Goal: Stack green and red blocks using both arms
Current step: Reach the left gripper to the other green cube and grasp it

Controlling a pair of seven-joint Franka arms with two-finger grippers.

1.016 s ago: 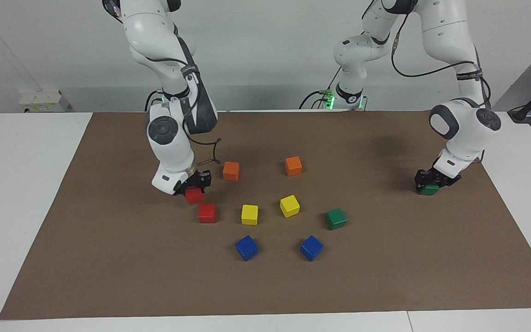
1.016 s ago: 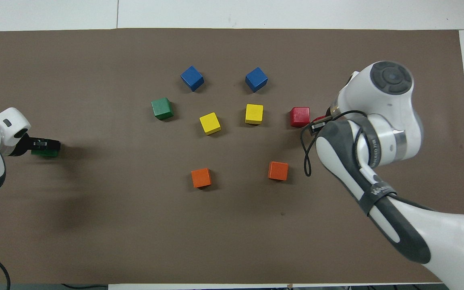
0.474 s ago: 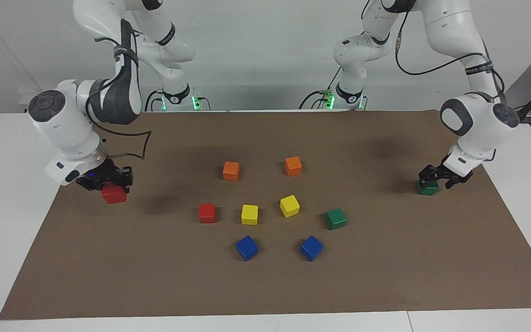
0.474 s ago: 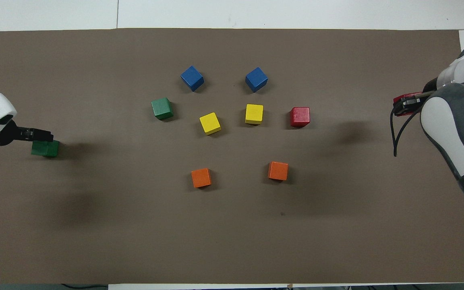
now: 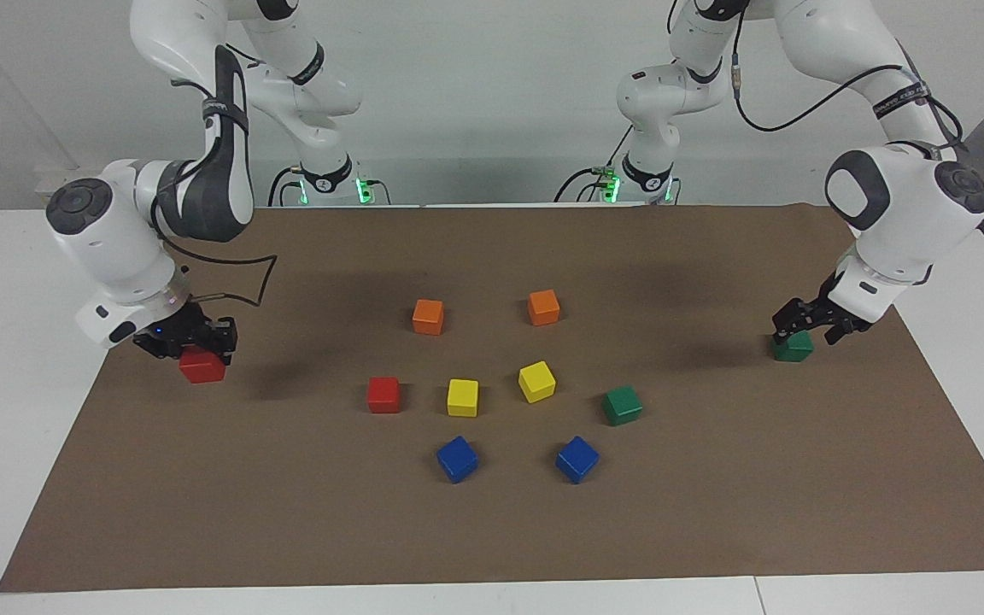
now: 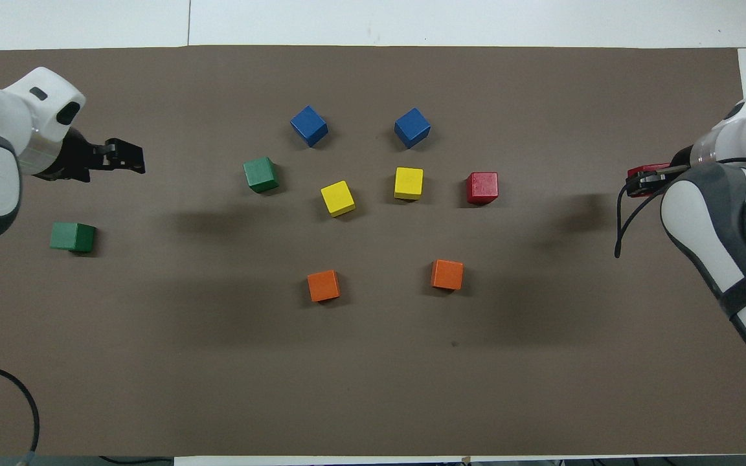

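A: Start close to the robots. What has the left tool [image 5: 817,320] got?

B: Nothing. Its fingers are spread wide and it hangs farther from the robots than the set-down green cube [image 5: 793,348], clear of it. That cube sits alone on the worktop [image 5: 714,512] at the frame edge on the left arm's end.

A: And the move ahead?

B: My guess is a fetch. The loose green cube [image 5: 623,405] lies from that tool toward the frame's lower centre, farther from the robots than the set-down one. It is turned a little off square (a cube, so no long axis to favour). The left arm is plainly the nearer one.

A: The right tool [image 5: 187,340]?

B: Closed on the held red cube [image 5: 203,367], low at the frame edge on the right arm's end. The cube is clear of the worktop. The loose red cube [image 5: 383,395] waits mid-frame, slightly farther out.

A: What changed?

B: Half a second ago the left tool's fingers straddled the green cube; now they are lifted off. The right tool has risen slightly.
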